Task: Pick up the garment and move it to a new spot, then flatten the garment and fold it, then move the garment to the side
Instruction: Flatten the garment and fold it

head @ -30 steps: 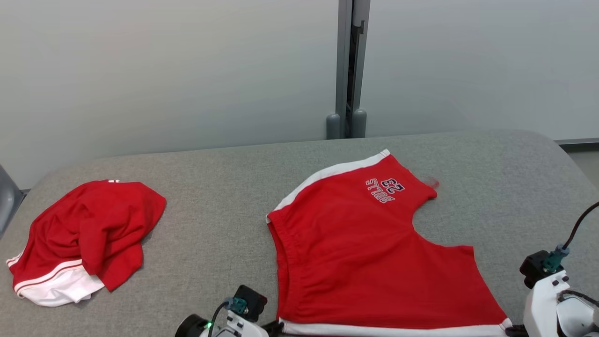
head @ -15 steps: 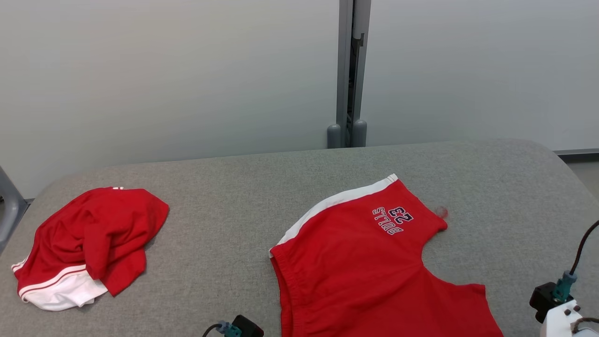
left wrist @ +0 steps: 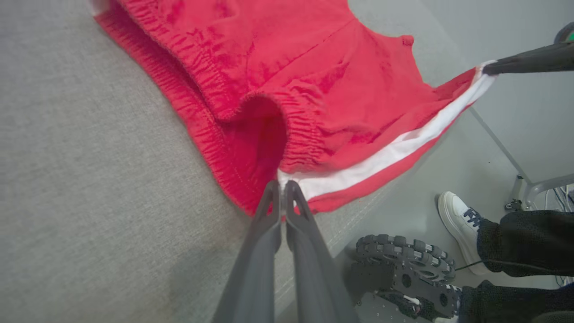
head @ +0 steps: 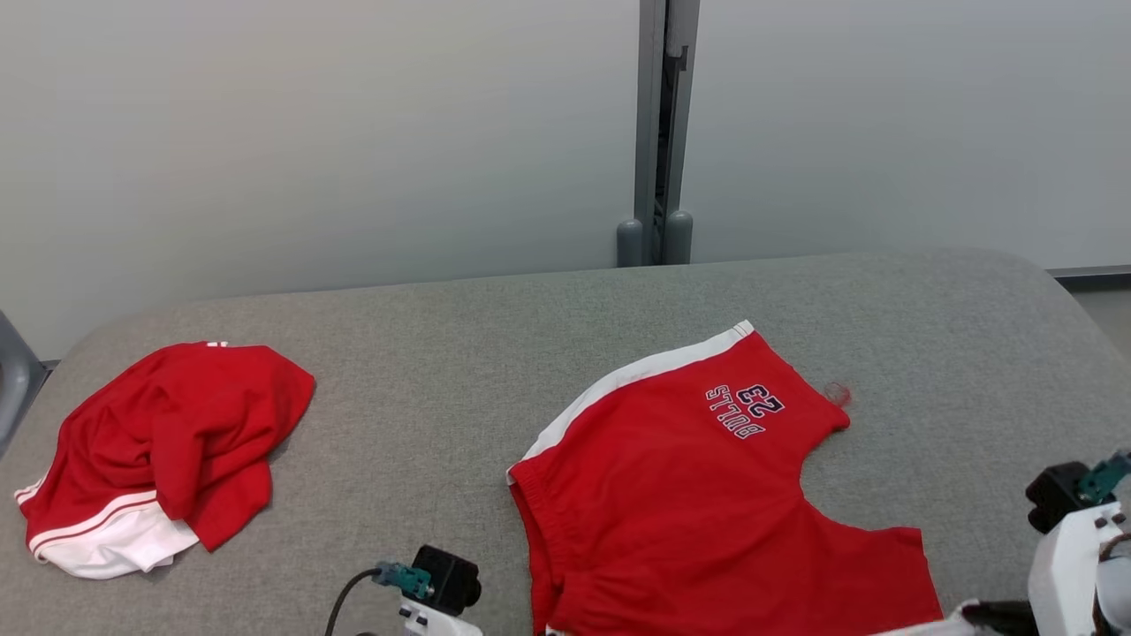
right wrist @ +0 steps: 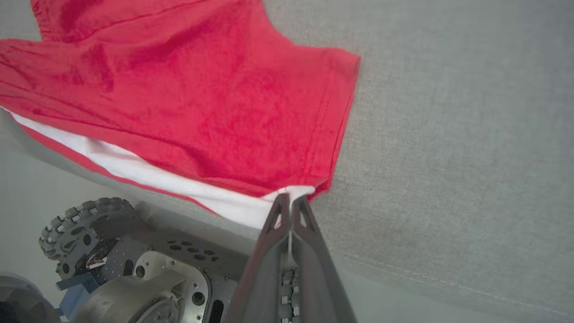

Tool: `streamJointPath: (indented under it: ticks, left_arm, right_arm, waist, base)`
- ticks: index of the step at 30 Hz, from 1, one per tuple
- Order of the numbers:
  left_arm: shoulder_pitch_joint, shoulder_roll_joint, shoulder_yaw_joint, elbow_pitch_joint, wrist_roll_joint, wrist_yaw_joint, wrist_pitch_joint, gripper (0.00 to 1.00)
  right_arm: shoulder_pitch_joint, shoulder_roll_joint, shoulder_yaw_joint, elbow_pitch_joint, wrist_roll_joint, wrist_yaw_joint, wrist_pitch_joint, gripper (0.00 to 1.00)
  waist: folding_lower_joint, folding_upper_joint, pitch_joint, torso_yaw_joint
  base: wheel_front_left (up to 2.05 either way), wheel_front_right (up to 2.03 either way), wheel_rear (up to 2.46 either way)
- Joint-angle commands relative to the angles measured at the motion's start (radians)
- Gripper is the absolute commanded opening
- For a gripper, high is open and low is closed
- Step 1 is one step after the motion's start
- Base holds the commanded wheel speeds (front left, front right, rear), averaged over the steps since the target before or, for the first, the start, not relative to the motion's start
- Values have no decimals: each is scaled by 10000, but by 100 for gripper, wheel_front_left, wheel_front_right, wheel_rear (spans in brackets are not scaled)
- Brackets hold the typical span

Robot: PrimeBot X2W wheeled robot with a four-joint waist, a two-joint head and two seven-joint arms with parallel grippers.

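Red shorts, white side stripe, "BULLS 23" print: the garment point(head: 698, 495) lies spread right of centre on the table point(head: 424, 371), far leg flat, near striped edge lifted at the table's front edge. Left gripper point(left wrist: 281, 186) is pinched tight on the waistband end of the stripe, right gripper point(right wrist: 290, 199) pinched tight on the leg-hem end. Stripe runs between the two, a bit slack, sagging mid-span.

My read: fold step, just starting. Waistband is bunched and gaping by the left grip, with wrinkles across the near half. Next move probably needs the striped edge carried up and over toward the far leg, evenly so the bunching isn't locked in. Risk: thin pinch on hem corners, could slip under tension.

Table has a grey woven covering and rounded corners; likely drags on cloth a little. Second red garment point(head: 159, 450) sits crumpled at far left, well apart, no interference. Behind are pale wall panels point(head: 265, 132) with a grey post point(head: 658, 132) at the seam. Below the front edge: robot's wheel point(left wrist: 403, 258), a person's white shoe point(left wrist: 457, 213) just beside it.
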Motion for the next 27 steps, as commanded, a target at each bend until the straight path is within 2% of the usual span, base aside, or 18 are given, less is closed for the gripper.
streamJointPath:
  ticks: [1, 8, 13, 22, 27]
  left_arm:
    - [-100, 103, 204, -166, -191, 70, -87, 0]
    - [-338, 200, 1116, -955, -1044, 194, -184, 0]
    - [-736, 48, 1738, -1109, -1497, 379, -298, 0]
    - [-2238, -911, 2591, -145, -1948, 1206, -161, 0]
    - [-3024, -1446, 2949, 698, -2129, 1406, -172, 0]
  right_arm:
    - [-149, 14, -129, 29, 90, -3, -263, 0]
    - [-660, 60, -662, 32, 382, -3, -1534, 0]
    - [-1079, 125, -766, 152, 284, -3, -2195, 0]
    - [-2290, 354, -717, 488, -350, -3, -4220, 0]
    - [-3183, 595, -387, 985, -940, -3, -5361, 0]
  waist:
    - [0, 0, 85, 33]
    - [0, 0, 488, 209]
    - [0, 0, 825, 397]
    - [0, 0, 1840, 624]
    - [0, 0, 2423, 550]
  base:
    - [0, 0, 0]
    - [0, 0, 0]
    - [0, 0, 0]
    - [0, 0, 0]
    - [0, 0, 0]
